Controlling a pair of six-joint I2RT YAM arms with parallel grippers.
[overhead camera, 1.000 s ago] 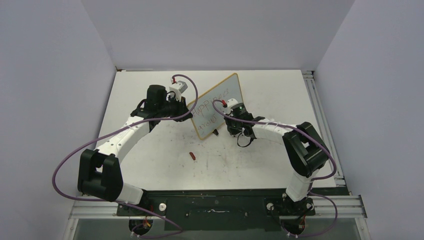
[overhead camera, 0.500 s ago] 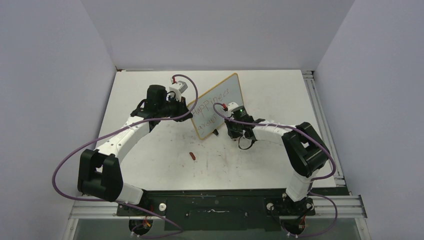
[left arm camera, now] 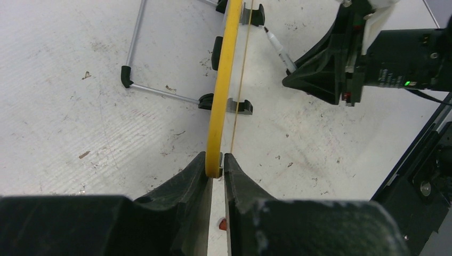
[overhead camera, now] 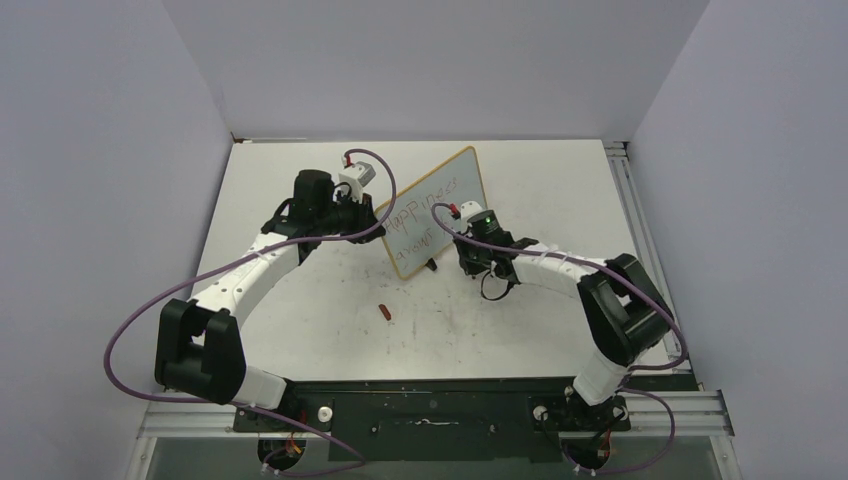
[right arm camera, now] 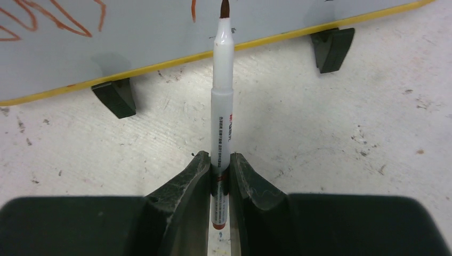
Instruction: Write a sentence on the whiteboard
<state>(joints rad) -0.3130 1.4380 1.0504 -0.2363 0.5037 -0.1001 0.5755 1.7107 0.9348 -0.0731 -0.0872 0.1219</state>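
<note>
The whiteboard (overhead camera: 455, 180) stands tilted at the table's middle, with the red sentence (overhead camera: 428, 203) in two slanted lines on it. My left gripper (overhead camera: 378, 226) is shut on the board's yellow frame (left arm camera: 224, 80) at its left end, and its jaws (left arm camera: 215, 164) pinch the edge. My right gripper (overhead camera: 468, 258) is in front of the board's lower edge, shut on a white marker (right arm camera: 222, 101). The marker's red tip points at the board's lower part, beside red strokes (right arm camera: 53, 20). I cannot tell if it touches. The marker also shows in the left wrist view (left arm camera: 281, 49).
A red marker cap (overhead camera: 385, 312) lies on the tabletop in front of the board. The board rests on black feet (right arm camera: 114, 97) and a wire stand (left arm camera: 160, 92) behind it. A metal rail (overhead camera: 640, 230) runs along the table's right edge.
My right wrist has shifted slightly right and toward the near side, and its elbow swung right. The left arm and board have not moved.
</note>
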